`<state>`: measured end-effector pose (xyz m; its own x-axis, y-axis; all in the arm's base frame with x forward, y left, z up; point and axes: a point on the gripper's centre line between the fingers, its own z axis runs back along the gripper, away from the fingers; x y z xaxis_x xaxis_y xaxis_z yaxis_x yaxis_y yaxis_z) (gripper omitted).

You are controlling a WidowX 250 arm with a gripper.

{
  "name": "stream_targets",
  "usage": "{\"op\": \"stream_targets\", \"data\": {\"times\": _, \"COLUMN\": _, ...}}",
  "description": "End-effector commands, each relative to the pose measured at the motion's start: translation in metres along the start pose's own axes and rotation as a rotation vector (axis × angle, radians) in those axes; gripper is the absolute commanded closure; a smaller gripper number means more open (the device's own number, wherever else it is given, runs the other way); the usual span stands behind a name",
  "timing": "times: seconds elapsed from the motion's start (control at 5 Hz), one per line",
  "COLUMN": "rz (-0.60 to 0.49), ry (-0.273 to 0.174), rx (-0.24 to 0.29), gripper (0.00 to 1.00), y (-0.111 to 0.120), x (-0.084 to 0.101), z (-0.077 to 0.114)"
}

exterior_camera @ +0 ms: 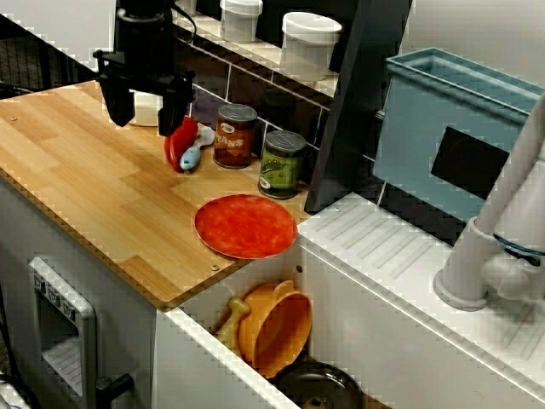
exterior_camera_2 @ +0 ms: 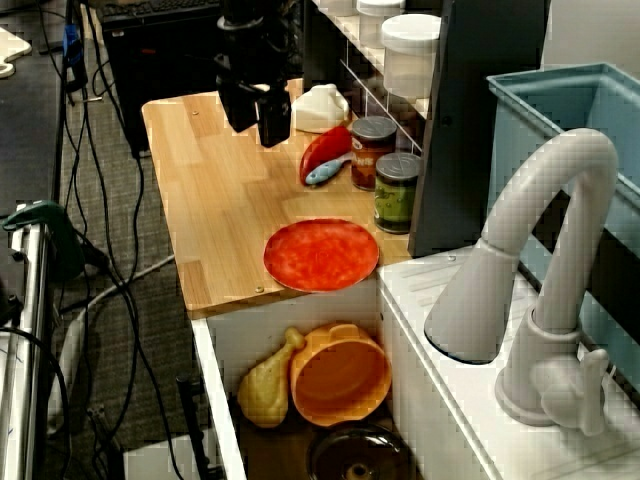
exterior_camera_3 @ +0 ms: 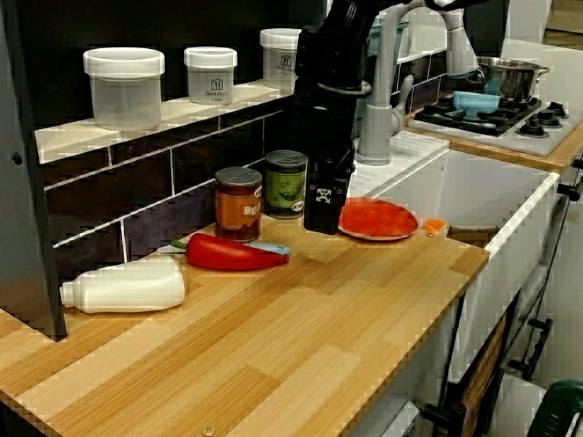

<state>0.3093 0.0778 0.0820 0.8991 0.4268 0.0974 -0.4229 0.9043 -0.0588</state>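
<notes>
Hovering above the wooden counter [exterior_camera: 85, 179], my gripper [exterior_camera: 146, 122] had its fingers spread and empty, just beside the red pepper [exterior_camera: 180, 143], which lay on its side beside a blue-handled spoon, before the orange can [exterior_camera: 235, 135], needing no support.

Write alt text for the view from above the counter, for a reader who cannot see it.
A black end effector, jaws open and empty, hangs over a light wooden counter beside a glossy red toy pepper. A red-labelled tin can and a green-labelled tin can stand near a flat round red plate; an orange plastic bowl lies in the white sink.
</notes>
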Motion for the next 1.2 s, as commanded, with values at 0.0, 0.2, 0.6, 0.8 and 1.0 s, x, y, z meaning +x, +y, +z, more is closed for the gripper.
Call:
{"op": "stream_targets", "data": {"times": 0.0, "rz": 0.051, "ry": -0.072, "rx": -0.02, "gripper": 0.0, "y": -0.01, "x": 0.013, "z": 0.002}}
{"op": "stream_targets", "data": {"times": 0.2, "rz": 0.066, "ry": -0.076, "rx": -0.015, "gripper": 0.0, "y": -0.013, "x": 0.025, "z": -0.001}}
{"op": "stream_targets", "data": {"times": 0.6, "rz": 0.08, "ry": -0.111, "rx": -0.023, "gripper": 0.0, "y": -0.011, "x": 0.043, "z": -0.002}}
{"op": "stream_targets", "data": {"times": 0.8, "rz": 0.079, "ry": -0.11, "rx": -0.005, "gripper": 0.0, "y": -0.012, "x": 0.05, "z": -0.009}}
{"op": "stream_targets", "data": {"times": 1.0, "rz": 0.077, "ry": -0.118, "rx": 0.006, "gripper": 0.0, "y": -0.013, "x": 0.055, "z": -0.012}}
